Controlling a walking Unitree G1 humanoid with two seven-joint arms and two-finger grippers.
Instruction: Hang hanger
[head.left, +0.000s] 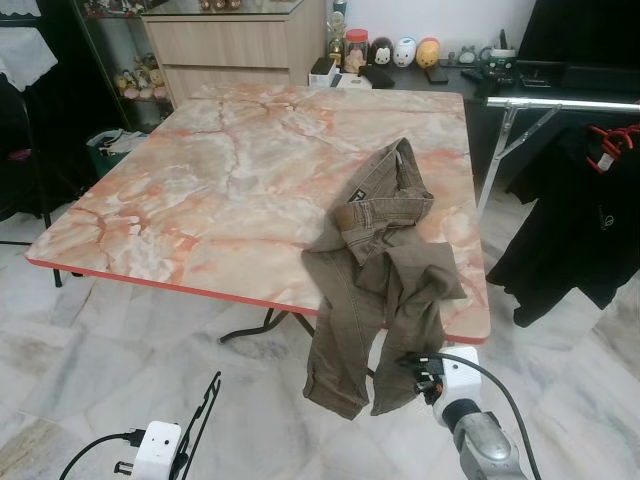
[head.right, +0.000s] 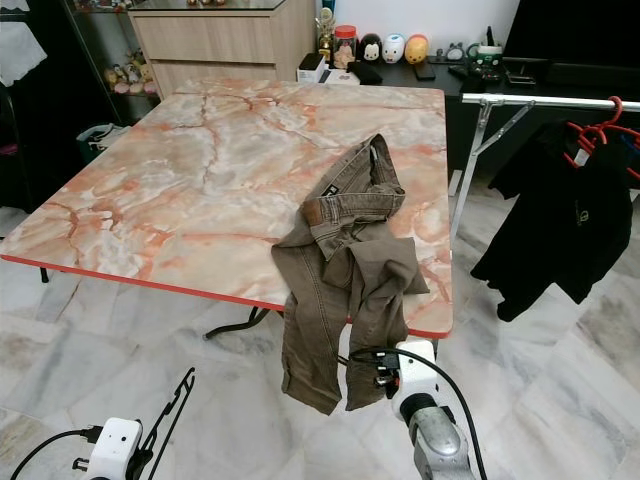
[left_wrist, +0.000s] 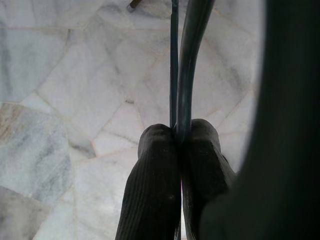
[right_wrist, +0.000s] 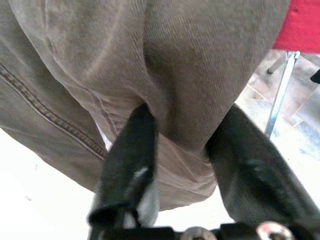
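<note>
A marble-patterned counter (head.left: 200, 190) with a red edge stands on a marble tile floor (head.left: 90, 360). Brown trousers (head.left: 385, 265) lie at its near right corner, waistband on the surface, both legs draped over the edge and hanging toward the floor. The right claw (right_wrist: 182, 150) is low, at the hanging leg ends; in the right wrist view its two black fingers (right_wrist: 130, 150) stand apart with a fold of the brown cloth bulging between them, one finger touching the fabric, the jaws not clamped tight. The left claw (left_wrist: 179, 145) is low at the robot's left, over the floor; its fingers are pressed together on the thin dark wire of a black hanger (head.left: 203, 410), which rises from the claw in the left eye view. To the right, right beside the counter, a metal clothes rail (head.left: 560, 103) carries a black garment (head.left: 580, 220) on a red hanger (head.left: 612, 140). Behind the counter, a wooden cabinet (head.left: 235, 45) and a dark shelf with small figurines (head.left: 405, 50).
</note>
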